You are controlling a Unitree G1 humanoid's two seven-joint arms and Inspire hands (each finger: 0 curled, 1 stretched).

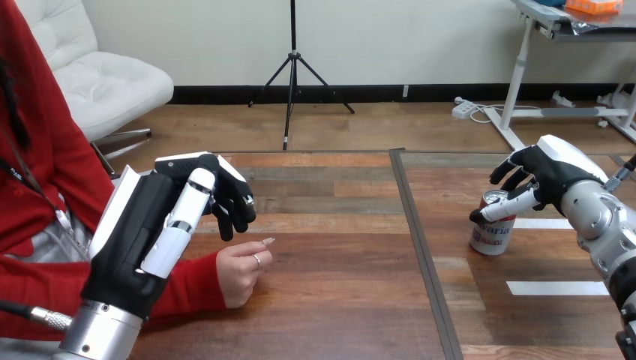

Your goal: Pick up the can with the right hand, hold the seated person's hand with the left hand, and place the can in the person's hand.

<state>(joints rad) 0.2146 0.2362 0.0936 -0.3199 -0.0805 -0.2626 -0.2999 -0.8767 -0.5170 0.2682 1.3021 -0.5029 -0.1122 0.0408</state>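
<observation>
while the can [493, 234] stands on the table [337, 300] at my right | my right hand [547, 174] curls round its top, thumb across the front | my left hand [142, 217] hangs loosely bent, empty, just above the person's hand [240, 274]

Red lettering on can [493, 241] label, partly hidden, unreadable.

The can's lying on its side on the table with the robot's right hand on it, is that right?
Not lying: the head view shows the can standing upright on the table, with the robot's right hand on it.
</observation>
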